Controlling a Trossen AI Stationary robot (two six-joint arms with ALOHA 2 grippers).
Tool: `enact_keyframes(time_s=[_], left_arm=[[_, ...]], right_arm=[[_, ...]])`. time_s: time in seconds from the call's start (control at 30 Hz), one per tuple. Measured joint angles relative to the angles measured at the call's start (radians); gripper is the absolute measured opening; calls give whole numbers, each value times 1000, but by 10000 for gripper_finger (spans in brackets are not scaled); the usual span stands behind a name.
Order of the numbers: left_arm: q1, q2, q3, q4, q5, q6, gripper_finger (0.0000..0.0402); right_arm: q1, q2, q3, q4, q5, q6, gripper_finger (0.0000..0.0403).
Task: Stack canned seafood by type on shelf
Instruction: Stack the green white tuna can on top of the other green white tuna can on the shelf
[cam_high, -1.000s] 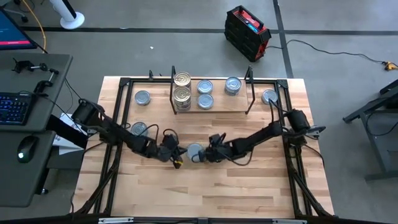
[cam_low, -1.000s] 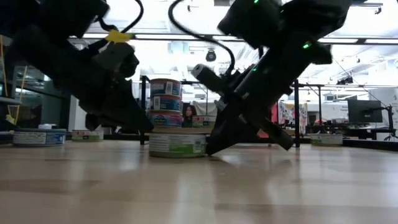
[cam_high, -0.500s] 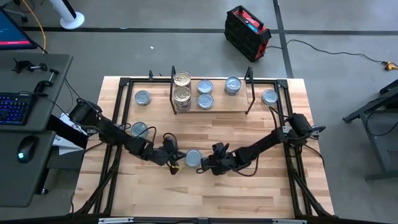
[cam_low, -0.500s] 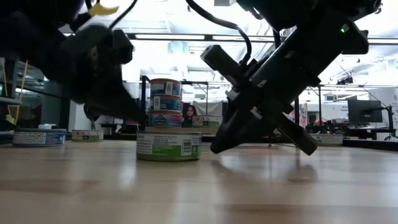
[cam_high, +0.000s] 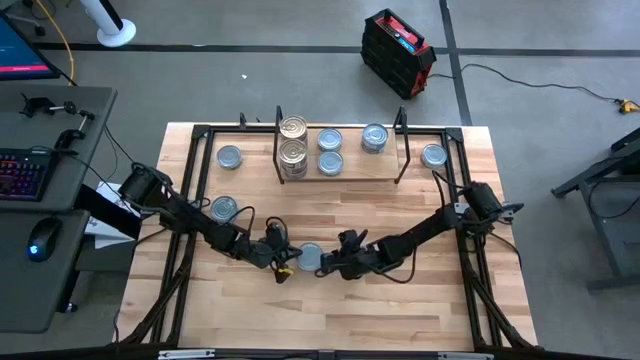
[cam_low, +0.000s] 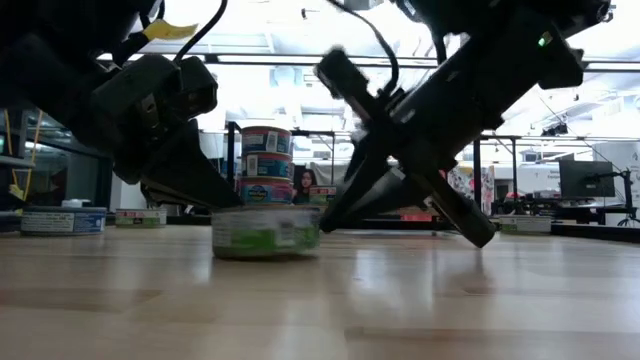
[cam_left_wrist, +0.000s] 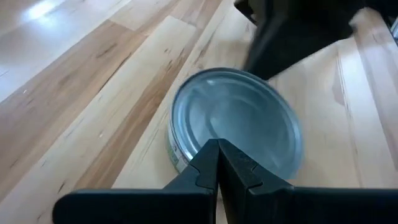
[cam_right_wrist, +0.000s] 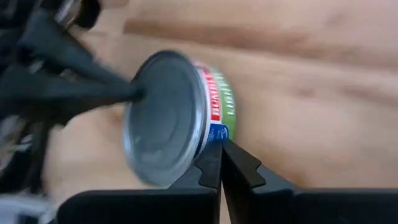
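Observation:
A silver-lidded tin with a green label (cam_high: 310, 257) stands flat on the table near its middle, also in the low view (cam_low: 265, 231). My left gripper (cam_high: 284, 259) is shut at the tin's left side. My right gripper (cam_high: 329, 263) is shut at its right side. The shelf (cam_high: 385, 174) stands toward the far edge. On its board stand gold tins in a stack (cam_high: 293, 152) and silver-blue tins (cam_high: 330, 140). Both wrist views show the tin close up (cam_left_wrist: 249, 118) (cam_right_wrist: 168, 112). My left gripper touches the tin with its shut fingertips (cam_left_wrist: 219, 152) at the lid's rim (cam_left_wrist: 186, 140) on the tin's left side, slanting down from the table's left. The tin rests flat on the table. My right gripper touches the tin's labelled side wall (cam_right_wrist: 214, 115) with its shut fingertips (cam_right_wrist: 219, 149), slanting down from the table's right.
Loose tins stand on the table at the far left (cam_high: 230, 157), the left (cam_high: 224, 207) and the far right (cam_high: 433, 155). Black frame bars (cam_high: 190, 200) run along the table's sides. Bare wood lies toward the near edge.
The tin has slid a short way toward the table's near edge, staying flat. Both shut grippers have moved with it toward the near edge, one on each side.

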Motion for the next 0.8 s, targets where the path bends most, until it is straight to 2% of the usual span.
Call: enact_keyframes(time_s=[0.27, 0.33, 0.43, 0.53, 0.7, 0.8], left_arm=[[2, 0, 0, -31, -20, 10, 0], [2, 1, 0, -33, -23, 12, 0], [-2, 10, -3, -65, 26, 33, 0], [-1, 5, -1, -66, 15, 42, 0], [-1, 5, -2, -106, 16, 36, 0], [-4, -26, -1, -182, 21, 27, 0]], right_arm=[[18, 0, 60, 65, -14, -40, 0], [17, -1, 84, 68, 0, -74, 0], [6, -5, 111, 66, 29, -111, 0], [-4, 0, 125, 42, 45, -142, 0], [-18, -1, 144, 43, 34, -196, 0], [-22, -11, 152, 43, 18, -275, 0]])
